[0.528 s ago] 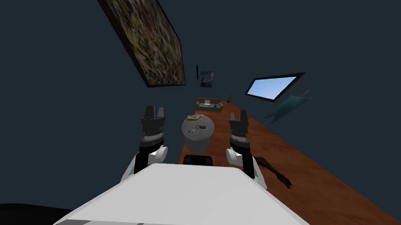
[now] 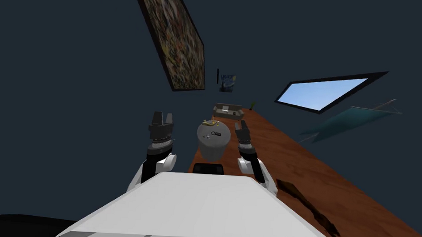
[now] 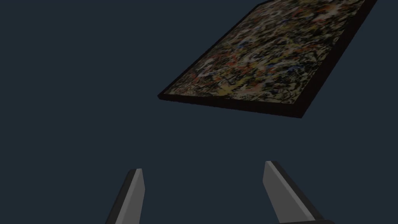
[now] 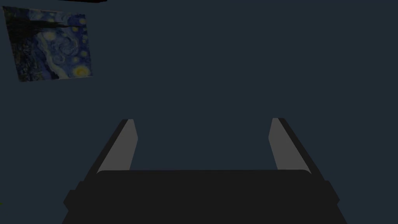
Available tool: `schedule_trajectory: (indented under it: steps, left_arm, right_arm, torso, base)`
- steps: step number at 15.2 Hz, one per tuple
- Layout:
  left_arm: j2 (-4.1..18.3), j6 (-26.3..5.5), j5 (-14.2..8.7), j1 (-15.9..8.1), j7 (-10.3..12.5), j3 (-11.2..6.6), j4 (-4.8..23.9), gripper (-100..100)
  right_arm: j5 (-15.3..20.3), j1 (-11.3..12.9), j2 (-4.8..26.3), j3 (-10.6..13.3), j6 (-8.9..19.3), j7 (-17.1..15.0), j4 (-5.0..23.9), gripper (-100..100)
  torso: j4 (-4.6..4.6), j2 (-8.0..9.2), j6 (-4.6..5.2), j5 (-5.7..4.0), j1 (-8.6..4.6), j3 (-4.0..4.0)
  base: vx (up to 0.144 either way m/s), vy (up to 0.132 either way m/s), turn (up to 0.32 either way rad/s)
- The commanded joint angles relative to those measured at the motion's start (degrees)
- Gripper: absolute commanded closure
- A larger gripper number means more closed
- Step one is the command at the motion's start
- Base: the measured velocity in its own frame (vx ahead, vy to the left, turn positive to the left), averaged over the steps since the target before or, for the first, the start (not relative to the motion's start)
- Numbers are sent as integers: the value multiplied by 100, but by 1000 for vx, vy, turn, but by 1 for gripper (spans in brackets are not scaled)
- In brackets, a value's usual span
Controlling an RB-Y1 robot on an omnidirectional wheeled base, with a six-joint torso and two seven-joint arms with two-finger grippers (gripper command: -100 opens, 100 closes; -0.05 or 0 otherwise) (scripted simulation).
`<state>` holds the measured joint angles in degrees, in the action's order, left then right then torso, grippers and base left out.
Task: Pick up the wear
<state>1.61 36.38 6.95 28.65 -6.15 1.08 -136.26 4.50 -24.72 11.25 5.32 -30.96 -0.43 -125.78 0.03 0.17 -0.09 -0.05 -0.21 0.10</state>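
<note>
Dark blue-grey walls and a brown wooden floor (image 2: pixel 289 149) bounded the work area. The wear could not be singled out. The likeliest candidates were small items on a round grey table (image 2: pixel 211 151): a yellow item (image 2: pixel 210 122) at the rim away from the grippers, a dark item (image 2: pixel 215 134) with a pale ring near the middle, and a smaller pale item (image 2: pixel 206 137) beside it. All were too small to identify. A long brown object (image 2: pixel 306 203) lay on the floor, well apart from the table, behind and outboard of the right gripper (image 2: pixel 242 126). It was also a possible candidate.

The table stood ahead, between the two grippers. It was just beside the right gripper on its inner side and farther from the left gripper (image 2: pixel 162 117). Both grippers were raised, fingers spread wide, with nothing between them. Neither pointed down at the table top.

Progress, as judged: no grasp had been made and no item was contacted. Remaining steps: identify the wear, lower a gripper to it, close the fingers on it, and lift.
</note>
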Motion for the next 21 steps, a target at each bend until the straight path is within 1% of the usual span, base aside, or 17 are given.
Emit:
schedule_trajectory:
  steps: [1, 2, 3, 6, 7, 8, 10, 11, 12, 13, 14, 15, 16, 17, 19, 20, 21]
  left_arm:
    - [0, 0, 0, 0, 0, 0, 0, 0]
    - [0, 0, 0, 1, 0, -1, 0, 0]
    - [0, 0, 0, 1, 0, 0, 0, 0]
    - [0, 0, 0, 1, 0, -1, 0, 0]
    - [0, 0, 0, 0, 0, 0, 0, 0]
    - [0, 0, 0, 1, 0, -1, 0, 0]
    - [0, 0, 0, 1, 0, -1, 0, 0]
    - [0, 0, 0, 2, 0, -1, 0, 0]
    - [0, 0, 0, 1, 0, -1, 0, 0]
    - [0, 0, 0, 1, 0, -1, 0, 0]
    - [0, 0, 0, 2, 0, -1, 0, 0]
    - [0, 0, 0, 1, 0, -1, 0, 0]
    - [0, 0, 0, 1, 0, -1, 0, 0]
    - [0, 0, 0, 2, 0, -1, 0, 0]
    - [0, 0, 0, 1, 0, -1, 0, 0]
    - [0, 0, 0, 2, 0, -1, 0, 0]
    - [0, 0, 0, 1, 0, -1, 0, 0]
  right_arm:
    - [-2, 26, 228, 119, -11, 4, 205, -100]
    - [-22, 72, 401, 211, -27, -12, 389, -100]
    - [-22, 72, 453, 211, -27, -12, 431, -100]
    - [-66, 177, 869, 419, -60, -47, 867, -100]
    - [-66, 177, 936, 419, -60, -47, 934, -100]
    - [-90, 233, 1096, 535, -78, -66, 1082, -100]
    - [-90, 233, 1190, 535, -78, -66, 1209, -100]
    - [-115, 292, 1406, 656, -96, -87, 1372, -100]
    - [-115, 292, 1450, 656, -96, -87, 1492, -100]
    - [-115, 292, 1450, 656, -96, -87, 1498, -100]
    - [-141, 353, 1681, 785, -115, -109, 1700, -100]
    - [-141, 353, 1715, 785, -115, -109, 1799, -100]
    - [-141, 353, 1715, 785, -115, -109, 1799, -100]
    - [-167, 416, 1953, 919, -134, -132, 2002, -100]
    - [-167, 416, 1984, 919, -134, -132, 2111, -100]
    - [-193, 479, 2250, 1059, -153, -155, 2305, -100]
    - [-193, 479, 2256, 1059, -153, -155, 2433, -100]
  torso:
    - [0, 0, 0, 0, 0, 0]
    - [0, 0, 5, 0, -1, 0]
    - [0, 0, 3, 0, 1, 0]
    - [0, -4, 5, 0, 0, -2]
    - [-1, -4, 1, 0, 1, -2]
    - [-1, -5, 5, 0, 1, -3]
    - [-1, -4, 5, 0, -2, -2]
    - [-1, -7, 10, 0, -1, -4]
    - [-2, -8, 5, 0, 1, -5]
    - [-2, -10, 4, 0, 2, -5]
    - [-2, -13, 8, 1, 3, -7]
    - [-2, -13, 3, 1, 3, -8]
    - [-3, -14, 4, 1, 2, -8]
    - [-3, -15, 9, 0, 1, -8]
    - [-3, -13, 4, 0, -1, -8]
    - [-3, -14, 9, 0, -1, -8]
    - [-3, -15, 2, 0, -1, -8]
  base:
    - [-47, -43, 353]
    - [-50, -34, 325]
    - [-48, -33, 245]
    - [-42, -32, 374]
    - [-41, -32, 341]
    - [-46, -36, 375]
    - [-39, -33, 228]
    - [-32, -17, 263]
    - [-32, -19, 381]
    - [-22, -21, 175]
    - [-29, -18, 318]
    - [-31, -23, 356]
    - [-20, -24, 148]
    - [-27, -24, 354]
    - [-30, -27, 290]
    - [-28, -25, 344]
    - [-30, -31, 437]
